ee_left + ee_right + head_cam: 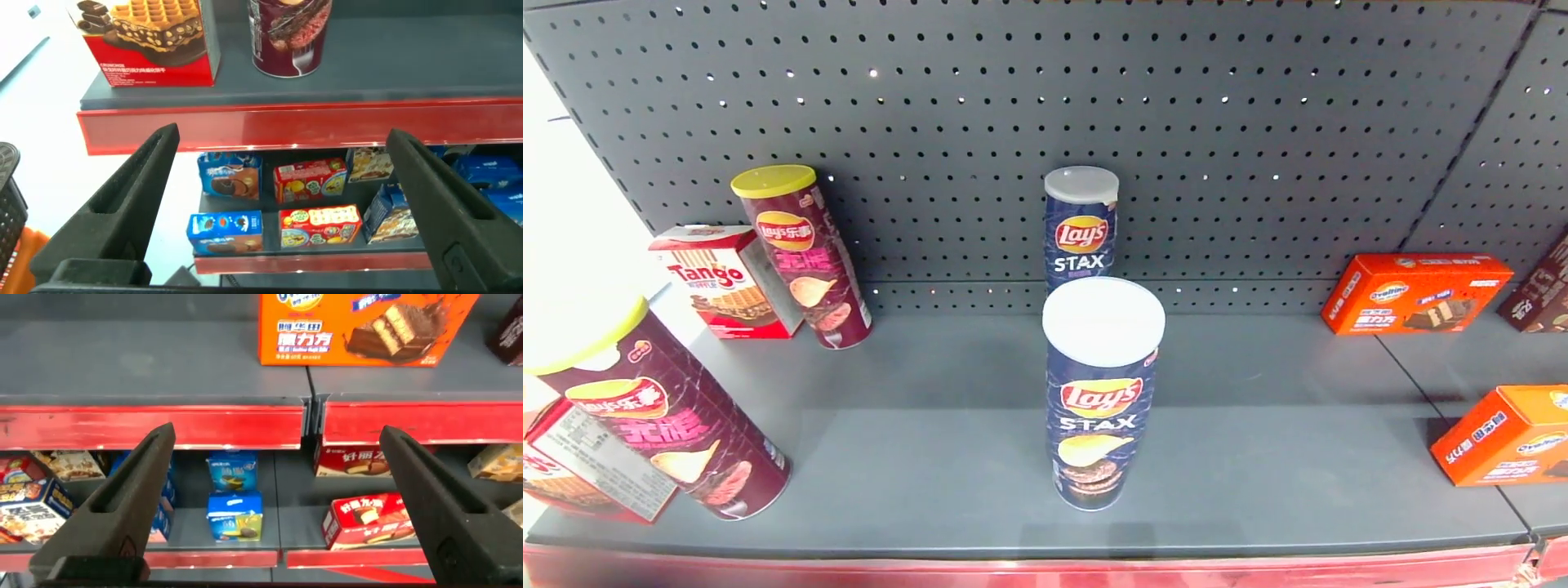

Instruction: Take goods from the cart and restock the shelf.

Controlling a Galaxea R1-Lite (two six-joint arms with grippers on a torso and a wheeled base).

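Head view looks down on the grey shelf [931,457]: a blue chip can [1101,408] stands upright at centre. A second blue can [1081,229] is at its twelve o'clock against the pegboard [1258,147], a maroon can [805,253] and wafer box [727,282] are at ten, and an orange box [1417,292] is at two. Left wrist view adds the left gripper [282,135], fingers spread and empty, facing the shelf's red edge [327,122] with biscuit boxes [319,180] on lower shelves. Right wrist view gives the right gripper [276,431], likewise released and empty, below another orange box [359,327], with blue packs [233,514] underneath.
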